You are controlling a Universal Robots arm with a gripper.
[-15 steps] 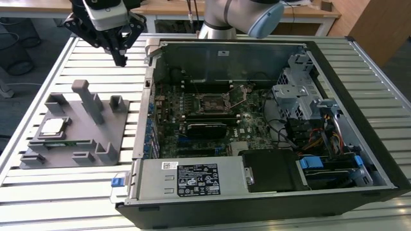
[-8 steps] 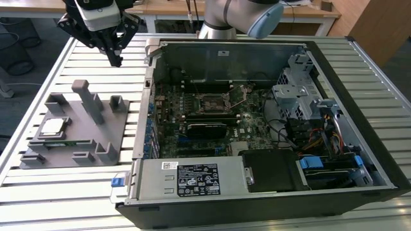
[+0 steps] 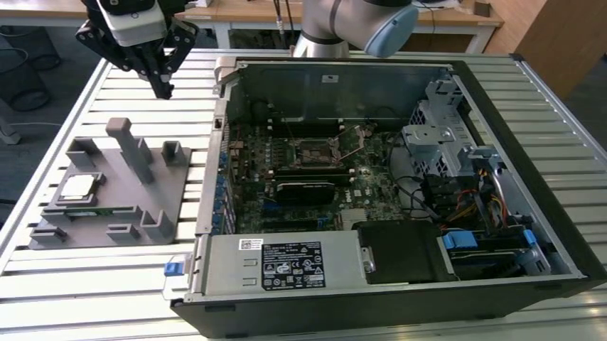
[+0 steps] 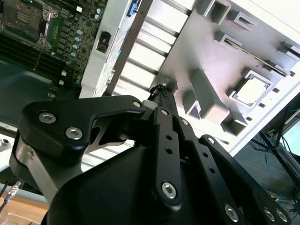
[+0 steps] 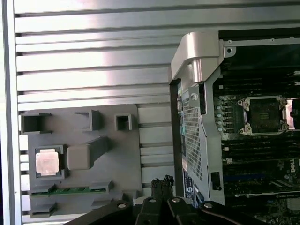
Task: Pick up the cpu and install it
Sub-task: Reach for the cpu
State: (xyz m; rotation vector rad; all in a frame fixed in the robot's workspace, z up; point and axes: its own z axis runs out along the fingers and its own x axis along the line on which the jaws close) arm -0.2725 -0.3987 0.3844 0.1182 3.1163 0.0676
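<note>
- My gripper (image 3: 164,91) hung in the air over the slatted metal table (image 3: 124,284), with its black fingers drawn together to a point and nothing between them.
- In the exterior view it stood to the exterior view's left of the open computer case (image 3: 379,309), on the far side of the grey fixture plate (image 3: 124,195).
- In both wrist views my fingertips (image 5: 161,180) met above the table slats, between the fixture plate (image 5: 126,154) and the case wall (image 5: 194,51).
- The cpu (image 3: 78,187) lay flat in a square recess of the fixture plate, its silver top facing up, well apart from my gripper.
- In the first wrist view the cpu (image 5: 48,163) sat just beside a blocky grey post, with the green memory stick (image 5: 70,191) lying in a slot near it.
- In the second wrist view the cpu (image 4: 253,90) showed as a pale square in its frame, beyond my fingertips (image 4: 161,89).
- The dark square socket (image 3: 311,150) lay on the motherboard inside the case; the first wrist view showed it (image 5: 265,112) with no chip in it.
</note>
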